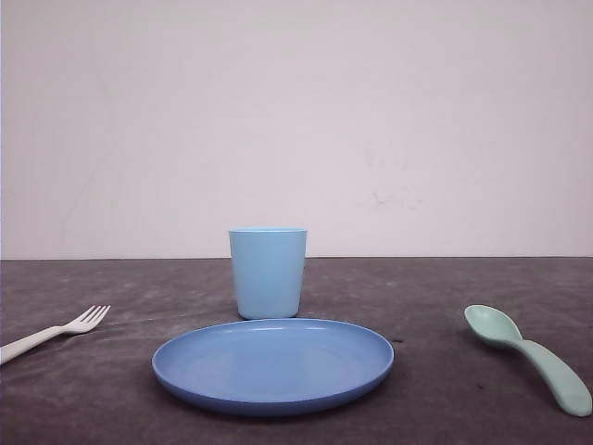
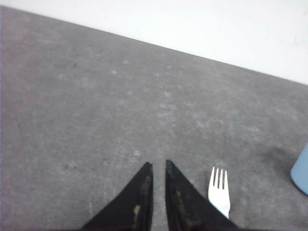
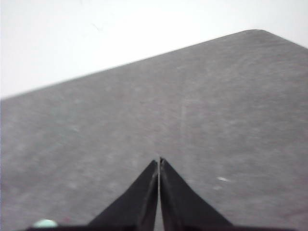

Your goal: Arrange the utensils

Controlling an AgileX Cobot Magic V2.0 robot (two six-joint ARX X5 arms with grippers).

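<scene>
1. Fork lies flat near the left edge of the dark grey table, tines pointing toward the far side and inward, handle running off toward the near-left corner. It sits well apart from the blue plate.
2. The mint-green spoon lies near the right edge, bowl up and toward the far side, its thick handle angled toward the near-right corner, also well apart from the plate.
3. The light blue cup stands upright just behind the plate at the table's middle; neither utensil touches it.
4. The left gripper hangs above bare table with its jaws nearly pressed together, only a thin slit between the tips, holding nothing. The fork's tines appear just beside it in the left wrist view.
5. The right gripper likewise has its jaws closed to a hairline gap and is empty. A sliver of mint green at the edge of the right wrist view is probably the spoon, though too little shows to be sure.
6. Both utensils look like light, rigid plastic with smooth, likely slippery surfaces. The fork is thin and flat, so I judge a pinch across the handle's mid-length safest, with the tips reaching right down to the table. The spoon's rounded, thicker handle offers more to grasp; take it mid-handle, not at the bowl.
7. Both grippers would need to spread before descending.
</scene>
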